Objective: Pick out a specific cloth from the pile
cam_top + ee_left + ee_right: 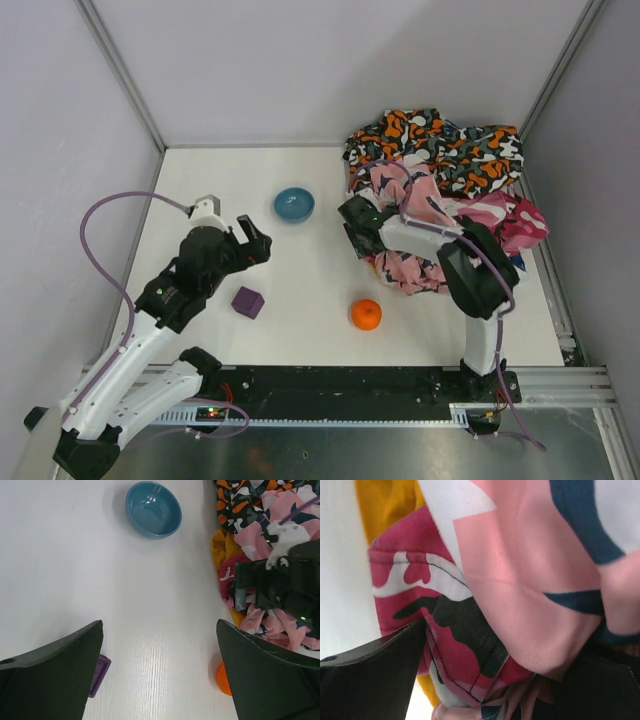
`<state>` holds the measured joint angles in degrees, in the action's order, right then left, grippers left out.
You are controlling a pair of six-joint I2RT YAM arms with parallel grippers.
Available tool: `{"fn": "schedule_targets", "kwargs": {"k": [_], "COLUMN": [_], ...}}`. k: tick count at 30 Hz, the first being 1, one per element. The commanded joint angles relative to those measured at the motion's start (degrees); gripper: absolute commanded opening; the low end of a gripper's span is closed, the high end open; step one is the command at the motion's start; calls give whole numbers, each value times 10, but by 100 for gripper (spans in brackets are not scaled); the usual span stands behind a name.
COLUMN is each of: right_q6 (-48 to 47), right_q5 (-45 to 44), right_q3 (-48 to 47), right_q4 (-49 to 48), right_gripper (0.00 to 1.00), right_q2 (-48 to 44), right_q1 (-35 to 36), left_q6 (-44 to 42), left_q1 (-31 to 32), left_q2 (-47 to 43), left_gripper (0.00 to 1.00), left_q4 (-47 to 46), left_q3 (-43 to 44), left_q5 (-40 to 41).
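The pile [440, 185] of pink floral and orange-black-white cloths lies at the back right. The mustard-yellow cloth is mostly buried. A strip of it shows at the pile's left edge in the left wrist view [220, 546] and behind a magenta camouflage fold in the right wrist view [385, 505]. My right gripper [358, 228] is pushed into the pile's left edge. Its jaws stand open in the right wrist view [505, 640], with magenta and pink folds between them. My left gripper [250, 240] is open and empty over bare table, seen also in its wrist view [160, 625].
A blue bowl [294, 204] stands left of the pile. A purple cube [247, 302] and an orange ball [366, 314] lie nearer the front. A magenta camouflage cloth [512, 222] lies on the pile's right side. Walls close in the table on three sides.
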<state>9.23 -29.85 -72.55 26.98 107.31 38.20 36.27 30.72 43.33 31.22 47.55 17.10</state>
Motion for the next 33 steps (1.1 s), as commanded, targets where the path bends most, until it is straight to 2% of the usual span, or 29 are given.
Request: {"fn": "schedule_targets", "kwargs": {"k": [1,4,9,11,17,22,27,33], "right_q6": [16,19,-2,-15,-37,-9,14,28], "right_q5": [-127,-134,-50,-46,-37,84,233,331], "right_q3": [-62,-72,-73,-74,-86,-96,-128,-161], "right_q4": [76,64,6,-11,-27,-45,-30,-1], "right_gripper": [91,68,12,3,0,0,0,0], "right_q2": [73,43,-51,-76,-140,-173,-101,4], "right_q1": [-5,-15,-54,-75,-186,-345,-467,-501], "left_q6": [12,15,15,15,12,12,2,-41], "left_q1": [-4,-4,-4,-4,-4,-4,-3,-2], "left_q2": [1,6,24,29,44,80,148,291], "left_gripper": [100,100,100,100,100,100,100,100], "left_q4": [-7,-7,-7,-7,-7,-9,-30,-129], "left_q3": [-4,-3,2,4,16,36,70,133], "left_q5": [-7,-5,-3,-2,3,-1,-34,-174]}}
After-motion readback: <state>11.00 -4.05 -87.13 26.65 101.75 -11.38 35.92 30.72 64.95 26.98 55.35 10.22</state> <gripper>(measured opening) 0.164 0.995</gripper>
